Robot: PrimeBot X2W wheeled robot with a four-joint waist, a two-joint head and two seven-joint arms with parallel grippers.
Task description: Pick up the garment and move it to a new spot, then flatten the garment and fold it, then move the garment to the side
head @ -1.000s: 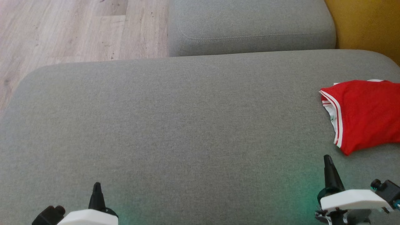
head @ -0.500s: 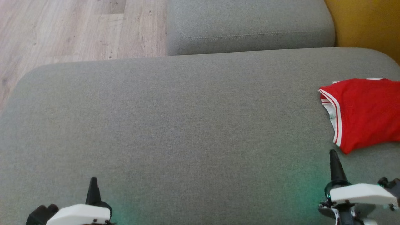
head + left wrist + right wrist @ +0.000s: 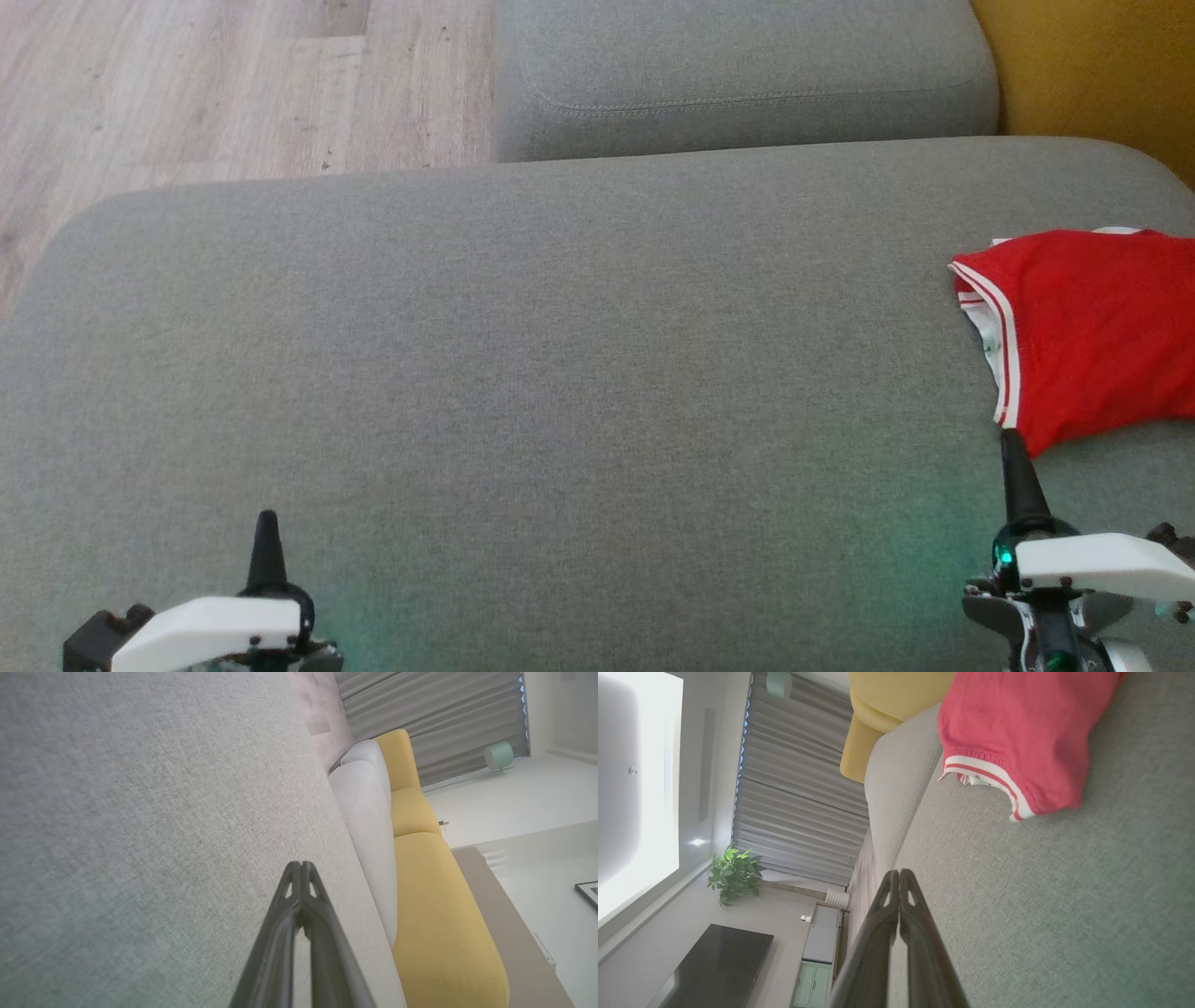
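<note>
Since 1 s ago, R gripper point(image 3: 1010, 441) is found further fwd and slightly to robot's right. Its tip is now set just beside the near corner of the garment point(image 3: 1092, 327); contact cannot be told. L gripper point(image 3: 266, 519) is also found a bit further fwd and slightly to robot's left. Whole head view is shifted a little as well, so part of this is put down to camera motion. Garment is not judged moved.

Both grippers: fingers are pressed together at the tips, nothing is held. Both are seen over the grey seat cushion point(image 3: 560, 373).

Garment: red, flat-ish, laid at the right end of the seat cushion and cut off by the head view's right edge. Striped band point(image 3: 1005, 355), white w/ red lines, is faced toward robot's left and runs near-to-far on a slant. Red body is spread away to the right, so the visible part is laid left-right. Full length is out of frame, so the long axis is not confirmed.

Beyond: second grey cushion point(image 3: 738, 75), wood floor point(image 3: 187, 84) far left, yellow upholstery point(image 3: 1102, 65) far right.
</note>
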